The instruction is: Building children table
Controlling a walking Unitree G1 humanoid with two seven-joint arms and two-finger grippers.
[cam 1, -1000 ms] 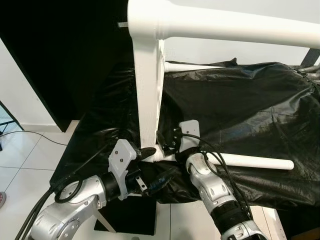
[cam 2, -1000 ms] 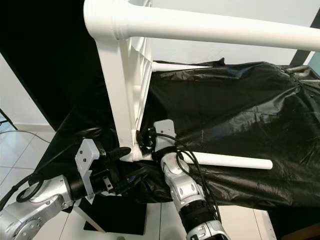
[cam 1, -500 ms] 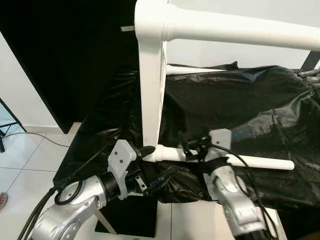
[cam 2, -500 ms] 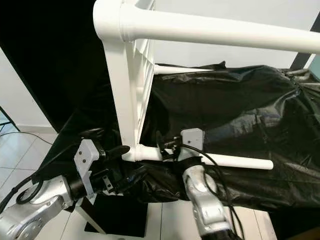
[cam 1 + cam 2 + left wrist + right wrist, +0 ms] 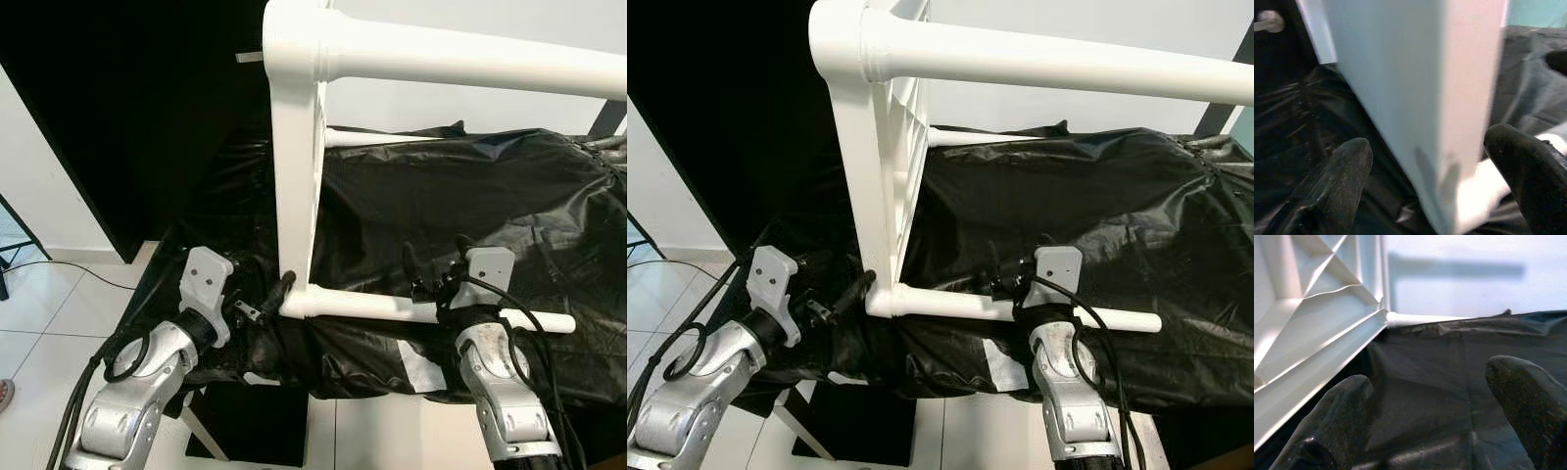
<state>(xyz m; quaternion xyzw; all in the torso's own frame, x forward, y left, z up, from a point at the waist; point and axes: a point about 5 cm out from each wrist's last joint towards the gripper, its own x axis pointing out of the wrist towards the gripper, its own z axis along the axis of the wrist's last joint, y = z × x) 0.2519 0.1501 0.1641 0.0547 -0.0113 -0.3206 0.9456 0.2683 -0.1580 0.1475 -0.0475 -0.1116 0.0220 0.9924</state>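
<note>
No brand, label or writing is legible. The white children's table [image 5: 297, 166] stands on edge on a surface draped in black plastic sheeting [image 5: 490, 206], legs horizontal. The left gripper [image 5: 279, 294] sits at the corner where the lower leg [image 5: 431, 311] joins the top, fingers spread either side of the edge without clamping. The right gripper [image 5: 434, 269] has slid from that joint outward along the lower leg since a second ago; its fingers are spread and hold nothing.
</note>
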